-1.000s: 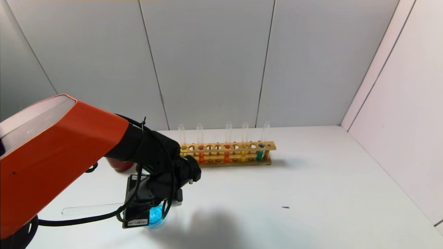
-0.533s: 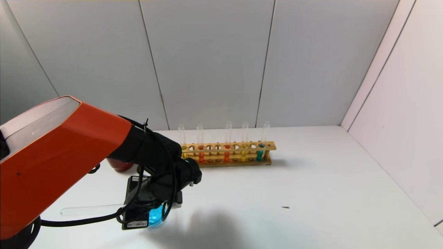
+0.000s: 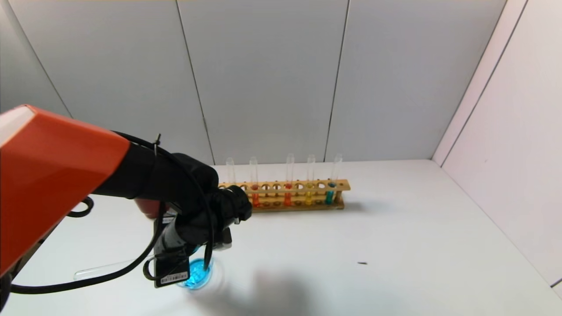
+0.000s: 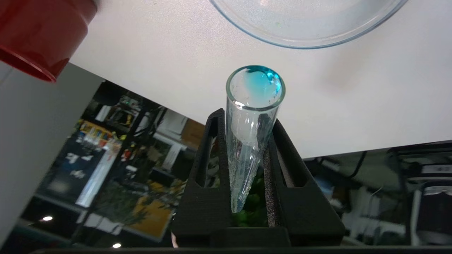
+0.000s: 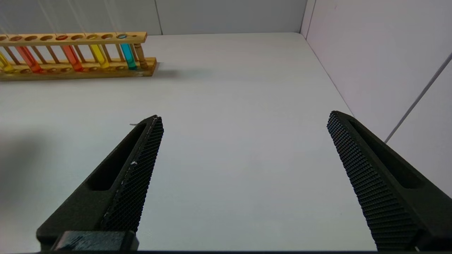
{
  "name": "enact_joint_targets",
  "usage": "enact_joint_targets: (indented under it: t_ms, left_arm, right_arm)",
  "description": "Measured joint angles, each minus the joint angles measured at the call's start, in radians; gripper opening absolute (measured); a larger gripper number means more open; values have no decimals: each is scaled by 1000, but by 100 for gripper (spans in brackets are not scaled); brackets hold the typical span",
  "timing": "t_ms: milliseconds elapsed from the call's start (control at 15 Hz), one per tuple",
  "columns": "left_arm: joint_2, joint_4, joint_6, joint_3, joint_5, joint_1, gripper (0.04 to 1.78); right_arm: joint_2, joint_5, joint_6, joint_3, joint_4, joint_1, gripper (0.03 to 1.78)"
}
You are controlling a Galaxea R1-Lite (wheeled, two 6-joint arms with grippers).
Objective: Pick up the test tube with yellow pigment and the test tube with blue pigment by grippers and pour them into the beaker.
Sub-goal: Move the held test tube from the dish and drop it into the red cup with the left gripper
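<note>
My left gripper is shut on a nearly empty test tube, held almost level over the table's front left. In the left wrist view the fingers clamp this tube, and blue residue sits at its mouth. The beaker holds blue liquid just below the gripper; its rim is close to the tube's mouth. The other blue test tube and a yellow test tube stand in the wooden rack. My right gripper is open and empty above bare table.
The rack also holds two orange-red tubes and a second yellow tube at its left end. A dark red cup stands behind my left arm and shows in the left wrist view. A small dark speck lies on the table.
My left arm has moved only a little, uncovering more of the beaker. The held tube's closed end has dipped a little.
</note>
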Motion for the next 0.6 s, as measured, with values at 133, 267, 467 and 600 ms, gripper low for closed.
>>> enact_joint_targets:
  t_ms: [133,267,467,600]
  left_arm:
    - [-75,1,-99,-15,-31,3,31]
    - [-166,-6,-146,-36,-40,18,31]
    - [-312,-21,-158,-61,-82,64,31]
    - [-403,-39,-161,-80,-140,111,31]
  right_arm:
    - [0,0,0,0,0,0,170]
    - [0,0,0,0,0,0,170]
    - [0,0,0,0,0,0,170]
    - [0,0,0,0,0,0,170]
